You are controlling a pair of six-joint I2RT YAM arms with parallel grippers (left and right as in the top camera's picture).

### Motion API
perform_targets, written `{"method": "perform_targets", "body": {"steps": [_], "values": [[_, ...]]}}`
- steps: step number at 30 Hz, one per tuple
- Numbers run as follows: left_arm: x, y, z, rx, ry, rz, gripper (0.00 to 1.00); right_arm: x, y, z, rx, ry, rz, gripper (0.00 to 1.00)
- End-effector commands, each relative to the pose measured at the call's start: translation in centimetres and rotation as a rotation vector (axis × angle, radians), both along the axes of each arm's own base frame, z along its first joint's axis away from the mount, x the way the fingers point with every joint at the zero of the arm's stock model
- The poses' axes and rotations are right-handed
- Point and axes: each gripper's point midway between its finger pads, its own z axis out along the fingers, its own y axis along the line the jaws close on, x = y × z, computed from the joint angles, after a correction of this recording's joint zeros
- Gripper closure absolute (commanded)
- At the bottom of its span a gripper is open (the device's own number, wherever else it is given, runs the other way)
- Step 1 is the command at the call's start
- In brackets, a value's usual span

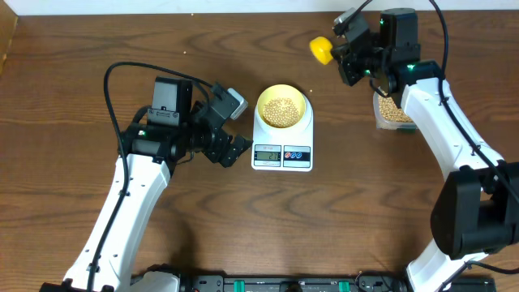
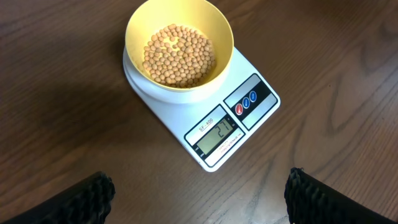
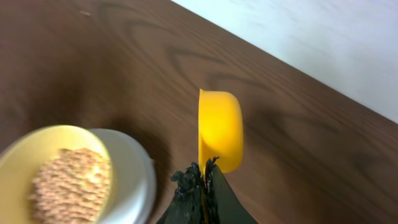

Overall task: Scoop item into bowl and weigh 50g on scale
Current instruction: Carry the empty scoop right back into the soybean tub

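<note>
Two arms reach over the brown tabletop in the overhead view. There we count one scale at frame centre, and one bowl sitting on its upper end with a heap of beans inside. At upper right, one yellow scoop is up off the wood, well apart from the bowl. The right fingers are clamped tight on its handle. One clear container, partly hidden under the right arm, shows more beans at right. The left fingers sit just left of the scale, apart from it.

The left wrist view lets us read the scale. Its one display shows what looks like 21, with one red button and two blue buttons beside it. The beans, too many for us to count, cover the bowl's floor at upper centre. Both left fingers stand spread wide at the bottom corners, holding nothing.

Only the right wrist view shows the grip up close. The right fingers are pressed together at bottom centre on the scoop, which stands on edge with its mouth facing left. We cannot tell what is inside it. The bowl and beans appear blurred at lower left, on the scale's white platform.
</note>
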Motion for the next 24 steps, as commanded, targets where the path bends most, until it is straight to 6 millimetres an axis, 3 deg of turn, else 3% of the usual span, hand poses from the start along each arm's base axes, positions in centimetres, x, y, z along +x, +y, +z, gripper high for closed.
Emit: {"method": "perform_targets", "body": {"steps": [1,8,16,24], "values": [[0.0,-0.2,0.8,-0.013,-0.026,-0.021,0.11,0.6,-3.0,3.5,-0.077,-0.073,-0.155,0.99],[0.0,-0.2,0.8,-0.013,-0.026,-0.021,0.1,-0.9,-7.0,3.9,-0.227,-0.042,-0.319,0.99],[0.0,-0.2,0.8,-0.013,-0.026,-0.021,0.1,-2.5,-9.7,4.1,-0.322,-0.005,-0.41,0.99],[0.0,-0.2,0.8,-0.013,-0.026,-0.021,0.1,-5.3,-14.7,1.5,-0.382,0.165,-0.525,0.99]]}}
